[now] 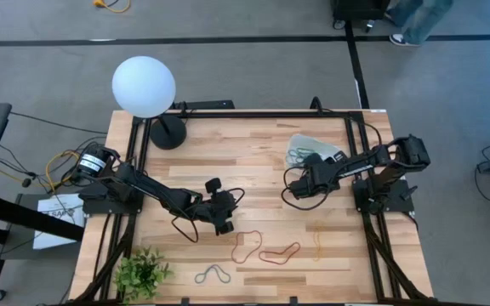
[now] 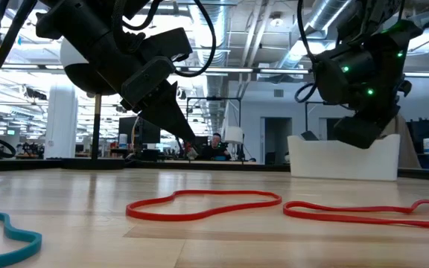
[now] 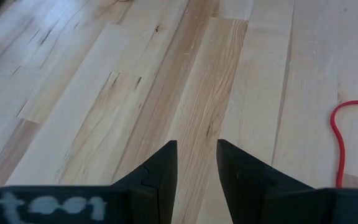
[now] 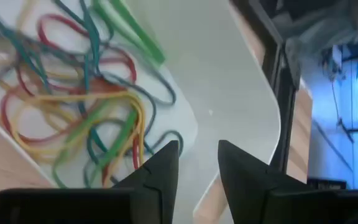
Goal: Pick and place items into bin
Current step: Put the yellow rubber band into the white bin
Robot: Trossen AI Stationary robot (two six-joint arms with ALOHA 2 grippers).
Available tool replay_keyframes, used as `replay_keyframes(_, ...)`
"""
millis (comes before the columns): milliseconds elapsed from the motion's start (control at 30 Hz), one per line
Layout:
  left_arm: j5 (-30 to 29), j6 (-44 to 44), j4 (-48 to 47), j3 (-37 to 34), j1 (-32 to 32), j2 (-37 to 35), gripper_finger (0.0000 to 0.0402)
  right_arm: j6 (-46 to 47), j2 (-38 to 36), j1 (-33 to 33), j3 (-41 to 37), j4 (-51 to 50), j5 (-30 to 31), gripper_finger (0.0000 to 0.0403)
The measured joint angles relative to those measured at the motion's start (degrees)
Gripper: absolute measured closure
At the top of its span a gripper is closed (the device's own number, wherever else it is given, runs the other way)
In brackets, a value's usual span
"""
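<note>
Red and grey-blue rubber-band loops (image 2: 203,205) strew the pale wood table (image 1: 262,161) near the bin (image 2: 345,156); both grippers' fingers stand slightly parted, empty.

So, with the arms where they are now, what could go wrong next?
1. The right gripper hangs low over the bin with its jaws apart and empty; moving away, it might catch the rim and shift the bin.
2. The red band lies flat on the table, so the left gripper, jaws apart, may close on nothing.
3. The banded pile is tangled; one loop could drag out.
</note>
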Motion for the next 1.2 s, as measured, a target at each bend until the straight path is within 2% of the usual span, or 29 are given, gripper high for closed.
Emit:
replay_keyframes(233, 0.00, 0.02, 0.00, 0.00, -0.02, 0.00, 0.0299, 1.86, -0.02, 0.00, 2.92, 0.02, 7.62, 0.0294)
replay_keyframes(367, 0.00, 0.02, 0.00, 0.00, 0.00, 0.00, 0.0299, 1.28, -0.02, 1.78, 6.17, 0.05, 8.26, 0.0294)
replay_keyframes(667, 0.00, 0.04, -0.02, 0.00, -0.02, 0.00, 0.0299, -9.25, -0.02, 14.51, 15.37, 4.90, 8.06, 0.0294)
replay_keyframes(767, 0.00, 0.04, -0.15, 0.00, 0.00, 0.00, 0.0299, -12.24, -0.07, 19.63, 16.34, 9.66, 1.30, 0.0294)
replay_keyframes(967, 0.00, 0.07, -0.40, 0.00, -0.02, 0.00, 0.0299, -11.87, 0.07, 27.98, 16.38, 14.50, -21.95, 0.0294)
replay_keyframes(1100, 0.00, 1.35, -0.25, 0.00, 0.13, -0.02, 0.0299, -2.10, 0.07, 31.39, 16.38, 12.46, -30.69, 0.0294)
replay_keyframes(1200, 0.00, 2.39, -0.03, 0.00, 0.17, -0.02, 0.0299, 5.70, 0.07, 33.66, 16.33, 10.41, -33.04, 0.0294)
